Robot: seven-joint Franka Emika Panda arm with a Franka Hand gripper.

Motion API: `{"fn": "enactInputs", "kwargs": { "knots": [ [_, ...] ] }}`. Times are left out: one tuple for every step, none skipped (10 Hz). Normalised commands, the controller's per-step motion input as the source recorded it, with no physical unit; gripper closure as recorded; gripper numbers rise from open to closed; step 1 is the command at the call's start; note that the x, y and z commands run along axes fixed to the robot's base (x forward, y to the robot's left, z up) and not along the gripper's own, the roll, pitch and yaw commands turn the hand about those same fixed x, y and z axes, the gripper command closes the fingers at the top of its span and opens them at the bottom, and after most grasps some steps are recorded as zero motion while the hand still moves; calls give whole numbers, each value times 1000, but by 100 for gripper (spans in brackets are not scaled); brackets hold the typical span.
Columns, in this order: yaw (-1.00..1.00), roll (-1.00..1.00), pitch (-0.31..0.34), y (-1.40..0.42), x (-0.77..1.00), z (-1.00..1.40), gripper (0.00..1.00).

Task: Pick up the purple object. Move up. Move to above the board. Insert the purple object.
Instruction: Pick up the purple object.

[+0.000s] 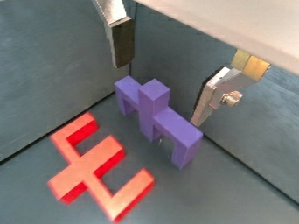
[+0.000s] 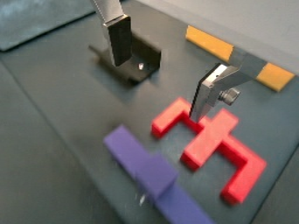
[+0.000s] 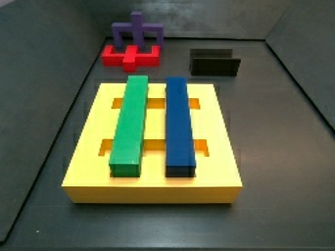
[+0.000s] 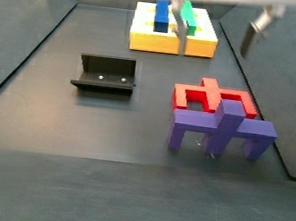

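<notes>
Wrist view: gripper (image 1: pixel 167 77) hung above the floor with its jaws spread wide and nothing between them. One silver finger (image 1: pixel 119 39) and its partner finger (image 1: pixel 215 94) flanked the purple object (image 1: pixel 156 116), which stood on the dark floor just below them, not touched. The red block (image 1: pixel 97 169) lay flat beside the purple object, close to it.

Wrist view from the opposite side: gripper (image 2: pixel 167 70) again spread apart, empty. Purple object (image 2: pixel 155 175) sat low in the picture, blurred. Red block (image 2: pixel 216 150) lay next to it. The fixture (image 2: pixel 131 65) stood on the floor behind one finger (image 2: pixel 117 37). A strip of the yellow board (image 2: pixel 233 54) showed at the far edge.

Side view: the board (image 3: pixel 155 181) filled the foreground, bearing a green bar (image 3: pixel 129 128) and a blue bar (image 3: pixel 177 127) side by side. Purple object (image 3: pixel 133 30) stood upright at the back, right behind the red block (image 3: pixel 129 56). Fixture (image 3: pixel 216 63) sat off to the side. Gripper out of frame here.

Side view from the far end: purple object (image 4: pixel 220 128) stood on its legs in front of the red block (image 4: pixel 214 98). Gripper finger (image 4: pixel 263 19) hung high above, well clear. Fixture (image 4: pixel 107 75) apart, board (image 4: pixel 172 37) at the back.
</notes>
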Motion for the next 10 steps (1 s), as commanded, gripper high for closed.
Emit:
{"fn": "enactInputs", "kwargs": {
  "knots": [
    [-43,183,-3,383,-303,-517,0],
    [-17,167,-3,326,-237,-529,0],
    [-74,124,-23,277,-291,-497,0],
    [-174,11,-3,240,-257,-371,0],
    [-177,0,-19,214,-277,-263,0],
    [-171,0,-40,194,-277,-226,0],
    [-100,0,-30,186,-149,-160,0],
    [0,-47,-63,106,0,-131,0],
    [0,-101,-83,3,14,-277,0],
    [0,-144,-134,0,26,-354,0]
  ]
}}
